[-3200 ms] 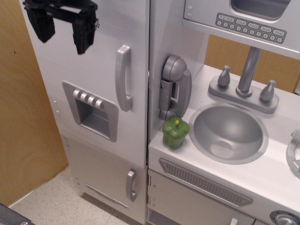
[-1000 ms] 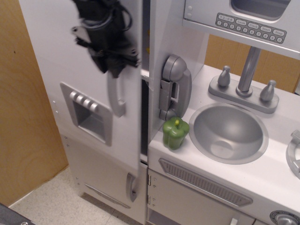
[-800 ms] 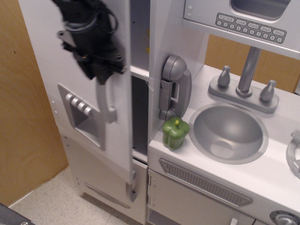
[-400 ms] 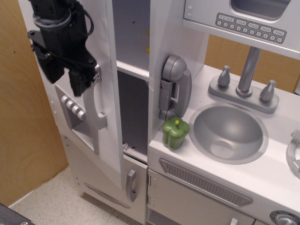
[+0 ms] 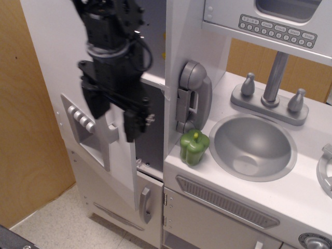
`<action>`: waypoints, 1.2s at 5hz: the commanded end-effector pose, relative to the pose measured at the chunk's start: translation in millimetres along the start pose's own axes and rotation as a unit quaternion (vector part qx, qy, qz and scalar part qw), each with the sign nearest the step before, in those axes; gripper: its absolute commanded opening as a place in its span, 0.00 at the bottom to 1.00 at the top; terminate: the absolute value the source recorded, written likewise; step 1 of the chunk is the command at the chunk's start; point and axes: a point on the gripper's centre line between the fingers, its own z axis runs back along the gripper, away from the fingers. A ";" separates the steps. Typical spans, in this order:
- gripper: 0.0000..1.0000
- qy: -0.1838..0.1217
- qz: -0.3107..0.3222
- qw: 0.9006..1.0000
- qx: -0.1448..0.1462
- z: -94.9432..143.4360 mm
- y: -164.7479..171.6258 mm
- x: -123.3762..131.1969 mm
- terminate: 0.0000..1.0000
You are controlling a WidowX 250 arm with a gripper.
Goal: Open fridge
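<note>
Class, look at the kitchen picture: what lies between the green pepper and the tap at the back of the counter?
In the only view, the round silver sink bowl lies between the green pepper and the tap; nothing else sits there.

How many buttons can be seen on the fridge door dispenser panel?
4 show on the fridge door, at the panel's upper left, at and.

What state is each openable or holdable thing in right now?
fridge door: swung open, interior shelf showing.
lower door: shut.
pincer: open, holding nothing, in front of the door edge.
oven panel: shut.
sink: empty.
green pepper: upright on the counter.
</note>
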 end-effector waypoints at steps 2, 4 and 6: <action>1.00 -0.009 0.005 0.999 -0.046 8.1 -27.3 65.3 0.00; 1.00 -0.059 0.060 0.996 -0.018 21.2 -0.4 88.8 0.00; 1.00 -0.038 0.097 0.993 0.050 21.8 25.1 60.6 0.00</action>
